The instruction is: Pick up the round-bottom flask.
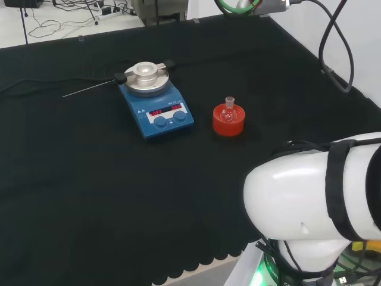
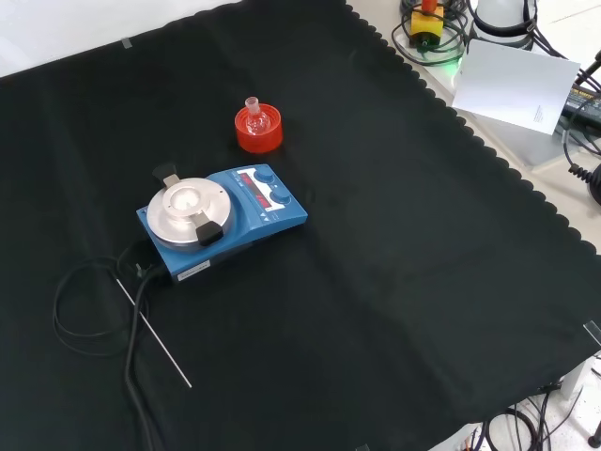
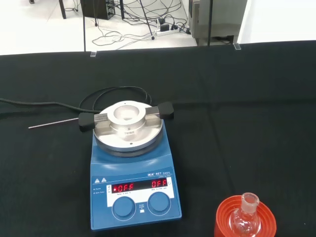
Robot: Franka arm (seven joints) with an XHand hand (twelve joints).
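Observation:
A small clear round-bottom flask (image 1: 228, 109) (image 2: 254, 115) (image 3: 246, 219) stands upright with its neck up on a red ribbed ring stand (image 1: 228, 121) (image 2: 259, 133) (image 3: 228, 224). It sits on the black cloth to the right of the blue stirrer in the head view. Nothing touches the flask.
A blue hotplate stirrer (image 1: 156, 108) (image 2: 223, 214) (image 3: 134, 179) with a round metal block on top stands near the flask. A thin metal rod (image 1: 89, 90) (image 2: 153, 332) and a black cable (image 2: 94, 319) lie beside it. The arm's white link (image 1: 315, 196) rises at the head view's lower right.

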